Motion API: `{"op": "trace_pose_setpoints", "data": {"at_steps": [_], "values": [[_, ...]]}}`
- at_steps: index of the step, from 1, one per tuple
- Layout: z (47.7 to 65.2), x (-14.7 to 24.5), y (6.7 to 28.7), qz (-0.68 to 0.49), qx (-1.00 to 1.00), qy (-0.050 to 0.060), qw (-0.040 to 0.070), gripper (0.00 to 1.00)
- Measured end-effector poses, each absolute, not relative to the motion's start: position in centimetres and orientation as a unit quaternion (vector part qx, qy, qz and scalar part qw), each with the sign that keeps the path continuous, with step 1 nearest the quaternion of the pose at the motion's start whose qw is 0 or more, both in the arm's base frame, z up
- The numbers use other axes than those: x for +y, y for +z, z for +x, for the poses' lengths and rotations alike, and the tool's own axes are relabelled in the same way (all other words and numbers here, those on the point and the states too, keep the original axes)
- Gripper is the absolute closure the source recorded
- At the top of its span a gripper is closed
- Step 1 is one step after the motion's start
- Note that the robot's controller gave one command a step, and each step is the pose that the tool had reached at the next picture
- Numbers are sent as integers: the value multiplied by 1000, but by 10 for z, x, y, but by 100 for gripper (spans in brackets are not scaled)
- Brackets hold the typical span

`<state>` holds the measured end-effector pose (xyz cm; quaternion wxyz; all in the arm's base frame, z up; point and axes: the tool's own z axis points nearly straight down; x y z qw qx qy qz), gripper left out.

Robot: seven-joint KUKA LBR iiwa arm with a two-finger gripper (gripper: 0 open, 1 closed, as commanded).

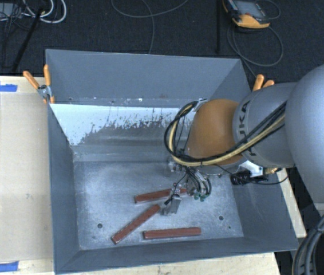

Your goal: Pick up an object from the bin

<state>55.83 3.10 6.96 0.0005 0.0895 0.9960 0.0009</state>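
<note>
The end effector [172, 204] is down on the floor of the grey metal bin [122, 87], a little right of centre in the lower half of the frame. Up and to the right of it sits the orange wrist cover [210, 132], looped with black and yellow cables [176, 132]. The arm's thick grey body [299, 125] leans in from the right edge. The end effector's tip is small and dark against the floor, so I cannot tell whether it is spread or pressed together.

Three flat brown sticks lie on the floor. From left to right, the diagonal stick [135, 224] rises toward the end effector. The upper stick [152, 196] runs nearly level, and its right end meets the tip. The lower stick [172, 232] lies level, apart, just below the tip. The tip seems to rest where the first two sticks' right ends converge.
</note>
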Motion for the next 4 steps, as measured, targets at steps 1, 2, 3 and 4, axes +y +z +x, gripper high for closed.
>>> {"op": "trace_pose_setpoints", "data": {"at_steps": [1, 2, 3, 4], "values": [[558, 29, 70, 92, 996, 0, 0, 100], [558, 29, 70, 93, 996, 0, 0, 0], [558, 28, 70, 93, 996, 0, 0, 100], [574, 48, 207, -8, 1000, 0, 4, 100]]}}
